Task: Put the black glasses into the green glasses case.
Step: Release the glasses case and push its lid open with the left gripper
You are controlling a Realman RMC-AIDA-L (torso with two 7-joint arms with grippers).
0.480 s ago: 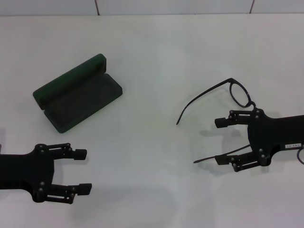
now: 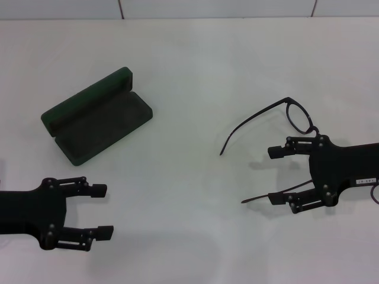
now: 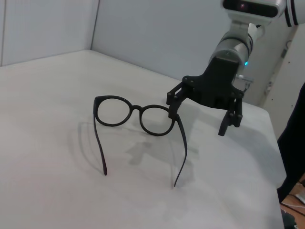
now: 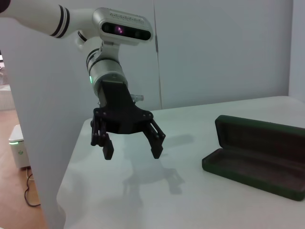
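Note:
The black glasses (image 2: 299, 117) lie unfolded on the white table at the right, temple arms pointing toward the middle. My right gripper (image 2: 276, 176) is open and hovers over them. One finger is beside the lens and the other is above the near temple arm, with nothing gripped. The left wrist view shows the glasses (image 3: 135, 109) with the right gripper (image 3: 198, 119) just behind them. The green glasses case (image 2: 95, 121) lies open at the left rear, lid tilted back and nothing inside. My left gripper (image 2: 102, 211) is open in front of the case. The right wrist view shows the left gripper (image 4: 132, 152) and the case (image 4: 257, 157).
The white table (image 2: 189, 71) ends at a wall along the far side. In the right wrist view a white panel (image 4: 43, 143) stands beside the table's edge.
My left gripper has drifted very slightly back toward the left edge. The glasses, the case and the right gripper have not moved.

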